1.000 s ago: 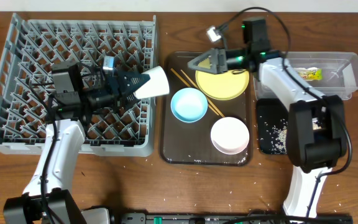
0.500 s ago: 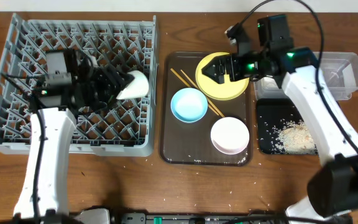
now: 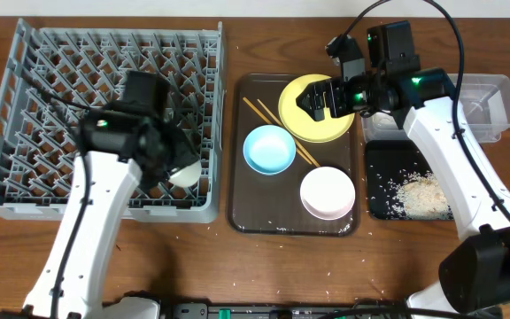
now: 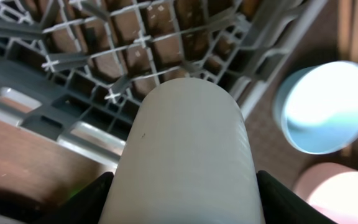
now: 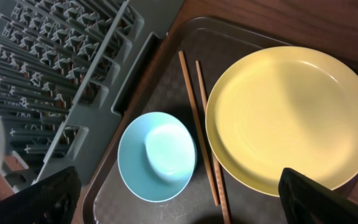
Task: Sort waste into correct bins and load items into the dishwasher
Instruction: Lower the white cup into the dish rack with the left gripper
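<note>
Loading the dish rack (image 3: 25, 106) is the step in hand. The left gripper (image 4: 185, 202) is clamped on the one small pale cup (image 4: 185, 137), with rack cells just beyond its jaws (cup-to-peg contact is probably not made yet). Next it must seat the cup, then release.

The right gripper (image 5: 179, 205) hangs with jaws wide apart. Ahead of them lie one yellow plate (image 5: 291, 118), two chopsticks (image 5: 199, 130) and one light blue bowl (image 5: 157, 155). One white bowl (image 3: 328, 192) sits apart.

The left arm (image 3: 94, 206) hides most of the pale cup (image 3: 183, 175).

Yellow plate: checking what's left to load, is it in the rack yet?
Out. The yellow plate lies flat on the brown tray beside the chopsticks.
</note>
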Action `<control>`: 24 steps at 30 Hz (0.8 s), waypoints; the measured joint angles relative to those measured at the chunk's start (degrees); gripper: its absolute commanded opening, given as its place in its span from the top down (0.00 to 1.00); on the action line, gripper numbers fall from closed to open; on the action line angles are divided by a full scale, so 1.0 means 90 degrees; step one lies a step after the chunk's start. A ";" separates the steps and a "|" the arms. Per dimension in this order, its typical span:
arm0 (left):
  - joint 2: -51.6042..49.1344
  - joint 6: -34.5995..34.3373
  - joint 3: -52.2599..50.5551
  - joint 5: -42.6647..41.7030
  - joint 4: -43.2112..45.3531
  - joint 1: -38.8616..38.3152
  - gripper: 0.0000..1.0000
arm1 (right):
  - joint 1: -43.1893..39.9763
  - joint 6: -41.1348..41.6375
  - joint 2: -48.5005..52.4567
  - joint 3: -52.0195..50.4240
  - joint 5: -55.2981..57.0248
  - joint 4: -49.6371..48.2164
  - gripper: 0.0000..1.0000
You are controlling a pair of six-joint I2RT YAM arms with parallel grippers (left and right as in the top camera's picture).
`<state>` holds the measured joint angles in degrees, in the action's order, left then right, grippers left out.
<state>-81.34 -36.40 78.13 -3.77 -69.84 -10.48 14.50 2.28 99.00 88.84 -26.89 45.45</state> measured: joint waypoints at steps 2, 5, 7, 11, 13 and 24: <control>-0.0112 -0.0124 -0.0058 0.0197 -0.0012 -0.0129 0.89 | 0.0000 -0.0002 0.0000 0.0000 0.0002 0.0015 0.01; -0.0478 -0.0265 -0.0151 0.0481 0.0034 -0.0243 0.89 | 0.0000 -0.0002 0.0000 0.0000 0.0022 0.0027 0.01; -0.0690 -0.0291 -0.0170 0.0551 0.0087 -0.0262 0.89 | 0.0000 -0.0002 0.0000 0.0000 0.0022 0.0027 0.02; -0.1268 -0.0313 -0.0180 0.0593 0.0175 -0.0265 0.89 | 0.0000 -0.0002 0.0000 0.0000 0.0044 0.0049 0.02; -0.1498 -0.0313 -0.0182 0.0605 0.0267 -0.0299 0.88 | 0.0000 -0.0002 0.0000 0.0000 0.0046 0.0061 0.02; -0.2261 -0.0313 -0.0182 0.0658 0.0316 -0.0294 0.68 | 0.0010 -0.0002 0.0000 0.0000 0.0051 0.0063 0.03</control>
<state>-101.69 -39.22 76.49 2.15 -67.00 -13.13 14.59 2.26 99.00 88.84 -26.44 46.02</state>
